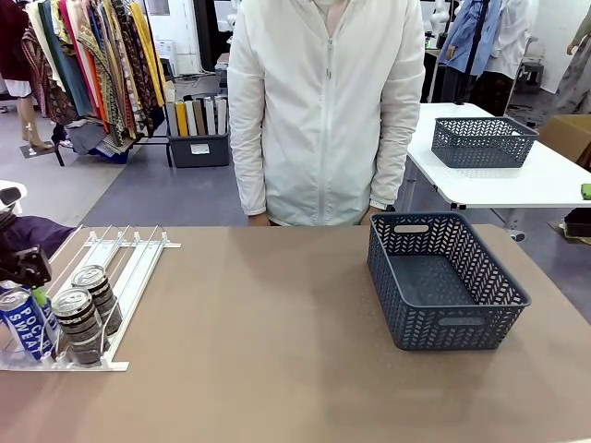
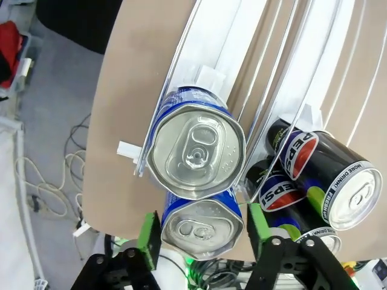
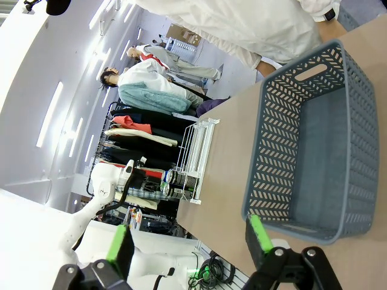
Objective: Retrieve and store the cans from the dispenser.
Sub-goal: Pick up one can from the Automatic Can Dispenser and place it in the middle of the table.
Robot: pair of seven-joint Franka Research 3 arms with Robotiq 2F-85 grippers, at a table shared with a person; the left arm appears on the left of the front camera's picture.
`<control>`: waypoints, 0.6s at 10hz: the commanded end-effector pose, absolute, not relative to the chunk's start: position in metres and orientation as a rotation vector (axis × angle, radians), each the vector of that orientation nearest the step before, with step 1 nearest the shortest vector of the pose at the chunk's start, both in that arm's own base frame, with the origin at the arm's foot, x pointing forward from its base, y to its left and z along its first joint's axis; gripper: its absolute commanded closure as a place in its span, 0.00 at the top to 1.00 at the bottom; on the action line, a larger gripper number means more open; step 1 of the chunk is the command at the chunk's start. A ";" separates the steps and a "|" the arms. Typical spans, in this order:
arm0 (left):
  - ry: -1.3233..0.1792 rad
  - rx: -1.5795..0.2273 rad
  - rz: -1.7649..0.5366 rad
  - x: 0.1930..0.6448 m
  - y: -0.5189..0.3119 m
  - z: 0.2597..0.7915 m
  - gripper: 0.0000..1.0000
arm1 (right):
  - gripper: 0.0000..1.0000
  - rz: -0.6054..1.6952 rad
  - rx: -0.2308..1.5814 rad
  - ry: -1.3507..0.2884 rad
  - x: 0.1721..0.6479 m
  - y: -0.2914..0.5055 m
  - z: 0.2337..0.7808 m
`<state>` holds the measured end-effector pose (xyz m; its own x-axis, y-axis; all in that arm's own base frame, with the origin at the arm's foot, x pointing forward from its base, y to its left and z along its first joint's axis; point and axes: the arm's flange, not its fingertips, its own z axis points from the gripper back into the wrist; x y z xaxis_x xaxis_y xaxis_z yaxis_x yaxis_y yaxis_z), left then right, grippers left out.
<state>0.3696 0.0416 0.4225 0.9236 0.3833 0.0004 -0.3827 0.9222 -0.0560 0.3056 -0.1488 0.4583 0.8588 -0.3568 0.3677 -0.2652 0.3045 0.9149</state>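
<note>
The white wire-rail dispenser (image 1: 120,263) lies at the table's left, its low end toward me. Against the stoppers stand a blue Pocari Sweat can (image 1: 23,325) and two dark cans (image 1: 79,325), one behind the other (image 1: 96,288). My left gripper (image 1: 28,286) hangs over the blue lane. In the left wrist view its green pads (image 2: 148,232) are open on either side of the front blue can (image 2: 202,226); a second blue can (image 2: 196,151) sits right behind it, with the dark cans (image 2: 326,175) in the neighbouring lane. My right gripper (image 3: 188,235) is open in the air, beside the basket.
A dark grey lattice basket (image 1: 462,325) stands empty at the table's right, also in the right wrist view (image 3: 272,151). A person in a white jacket (image 1: 323,111) stands at the far edge. Another grey basket (image 1: 483,140) sits on a white table behind.
</note>
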 end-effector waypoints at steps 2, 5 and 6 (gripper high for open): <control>-0.026 -0.030 0.417 0.375 0.042 0.419 0.00 | 1.00 -0.067 1.300 -0.594 0.309 -0.147 0.464; -0.018 -0.022 0.413 0.377 0.042 0.416 0.00 | 1.00 -0.067 1.300 -0.594 0.309 -0.147 0.464; -0.025 -0.023 0.409 0.375 0.042 0.417 0.00 | 1.00 -0.067 1.300 -0.594 0.309 -0.147 0.464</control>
<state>0.3713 0.0421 0.4224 0.9239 0.3825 0.0028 -0.3819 0.9228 -0.0505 0.3056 -0.1488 0.4583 0.8588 -0.3568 0.3677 -0.2652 0.3044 0.9149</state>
